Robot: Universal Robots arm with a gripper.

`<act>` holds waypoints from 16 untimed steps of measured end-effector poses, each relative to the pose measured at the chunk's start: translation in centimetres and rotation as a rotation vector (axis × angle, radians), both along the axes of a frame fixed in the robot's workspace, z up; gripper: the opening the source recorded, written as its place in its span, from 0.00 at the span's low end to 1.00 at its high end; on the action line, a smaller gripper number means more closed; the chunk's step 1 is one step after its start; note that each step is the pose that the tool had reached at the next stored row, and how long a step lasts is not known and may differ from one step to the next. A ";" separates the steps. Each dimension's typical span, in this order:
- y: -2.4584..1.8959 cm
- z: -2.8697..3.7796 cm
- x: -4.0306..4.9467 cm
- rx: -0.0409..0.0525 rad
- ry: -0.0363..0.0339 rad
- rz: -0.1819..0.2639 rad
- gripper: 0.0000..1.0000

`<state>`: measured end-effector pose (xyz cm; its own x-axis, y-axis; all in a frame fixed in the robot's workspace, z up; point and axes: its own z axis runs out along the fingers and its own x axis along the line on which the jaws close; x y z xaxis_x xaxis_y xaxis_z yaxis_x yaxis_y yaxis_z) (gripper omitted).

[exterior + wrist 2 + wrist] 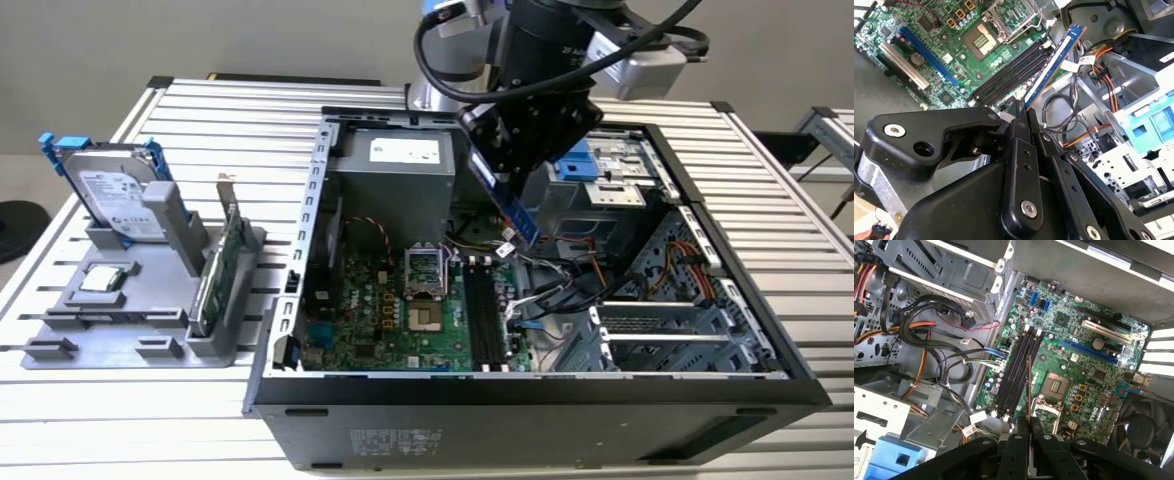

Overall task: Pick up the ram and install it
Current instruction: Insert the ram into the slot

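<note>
Clamped between my gripper (1021, 112) fingers, the ram (1054, 62) juts out ahead of me, edge-on, hanging above the slots (1016, 372) on the motherboard (1074, 365); its long axis runs nearly along them, and it is not yet seated.

A robotics lab or assembly test cell is suggested — an open computer case (534, 300) is laid on a counter (774, 180) built of ribbed aluminium profiles, under an industrial arm (534, 60). Spare parts are kept upright in a grey slotted fixture (120, 310) beside it — a hard drive (114, 195) and a green card (220, 265) among them.
</note>
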<state>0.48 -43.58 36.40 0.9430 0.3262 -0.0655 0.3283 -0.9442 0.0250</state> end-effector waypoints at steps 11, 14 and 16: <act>0.00 -0.46 0.05 0.0002 0.0003 -0.015 0.00; 0.00 -0.55 0.10 0.0001 0.0004 -0.017 0.00; 0.00 -0.69 0.17 0.0000 0.0005 -0.020 0.00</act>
